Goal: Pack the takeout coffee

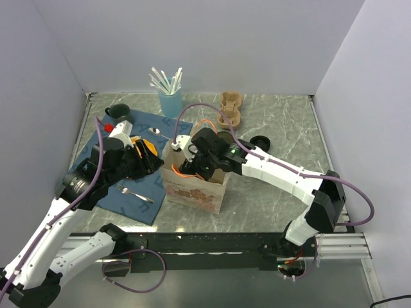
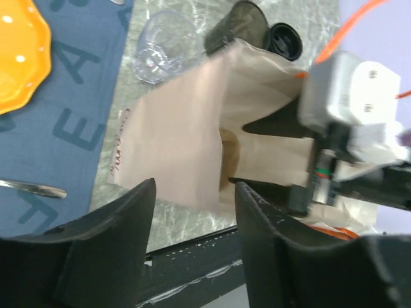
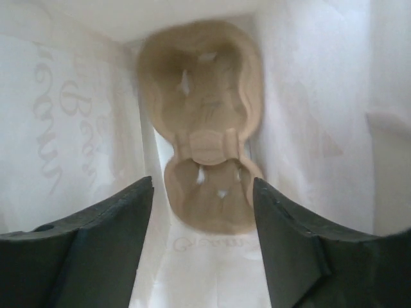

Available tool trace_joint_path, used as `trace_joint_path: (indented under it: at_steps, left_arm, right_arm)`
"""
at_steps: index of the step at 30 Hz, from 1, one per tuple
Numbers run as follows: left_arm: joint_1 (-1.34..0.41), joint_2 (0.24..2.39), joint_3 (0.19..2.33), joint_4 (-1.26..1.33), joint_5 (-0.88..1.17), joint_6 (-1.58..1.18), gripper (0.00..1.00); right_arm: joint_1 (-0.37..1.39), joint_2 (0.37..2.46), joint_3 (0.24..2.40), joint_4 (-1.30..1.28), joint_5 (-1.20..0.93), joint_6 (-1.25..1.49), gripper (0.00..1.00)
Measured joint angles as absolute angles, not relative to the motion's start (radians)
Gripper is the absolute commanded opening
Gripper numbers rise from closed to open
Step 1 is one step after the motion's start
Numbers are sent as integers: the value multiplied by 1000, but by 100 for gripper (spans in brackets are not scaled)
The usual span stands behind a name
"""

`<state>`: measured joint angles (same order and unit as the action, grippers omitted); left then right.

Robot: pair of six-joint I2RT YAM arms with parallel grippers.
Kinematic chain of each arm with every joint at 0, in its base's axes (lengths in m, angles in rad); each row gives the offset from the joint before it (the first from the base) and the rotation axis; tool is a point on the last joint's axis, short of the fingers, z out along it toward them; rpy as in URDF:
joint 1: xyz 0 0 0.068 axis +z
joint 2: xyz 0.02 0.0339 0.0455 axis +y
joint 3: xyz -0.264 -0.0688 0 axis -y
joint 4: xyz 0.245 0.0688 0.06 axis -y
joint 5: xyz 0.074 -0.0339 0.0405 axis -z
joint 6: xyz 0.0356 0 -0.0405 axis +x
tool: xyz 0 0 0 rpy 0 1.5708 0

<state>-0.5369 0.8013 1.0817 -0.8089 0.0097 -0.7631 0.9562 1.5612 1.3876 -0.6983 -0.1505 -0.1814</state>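
The right jaws gape inside the paper bag [image 1: 192, 189] above a cardboard carrier [image 3: 205, 128] (the left jaws, also apart, hover beside it), while the takeout coffee [image 2: 234, 29] sits on the table [image 1: 282, 115] just behind the bag.

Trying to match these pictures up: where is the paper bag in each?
Top external: paper bag stands at centre.
Left wrist: the bag at centre, mouth toward the right.
Right wrist: its white inside fills the frame.
Shared landmark: the bag's script lettering.

Top camera overlooks the grey marbled desk [image 1: 282, 122] from its near edge. Wrist cameras closely share the pale paper bag [image 2: 173, 135].
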Motion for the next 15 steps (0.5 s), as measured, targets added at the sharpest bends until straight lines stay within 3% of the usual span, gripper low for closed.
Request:
trace_joint_path:
  at_steps: [6,15]
  left_arm:
    - [-537,812,1099,-834,-41,-759,66]
    - [-537,902,1180,-835,-88,-718,64]
  right_arm:
    - [956,1526,1443,-739,-168,-176,72]
    - [956,1438,1555,-758,-191,-88,73]
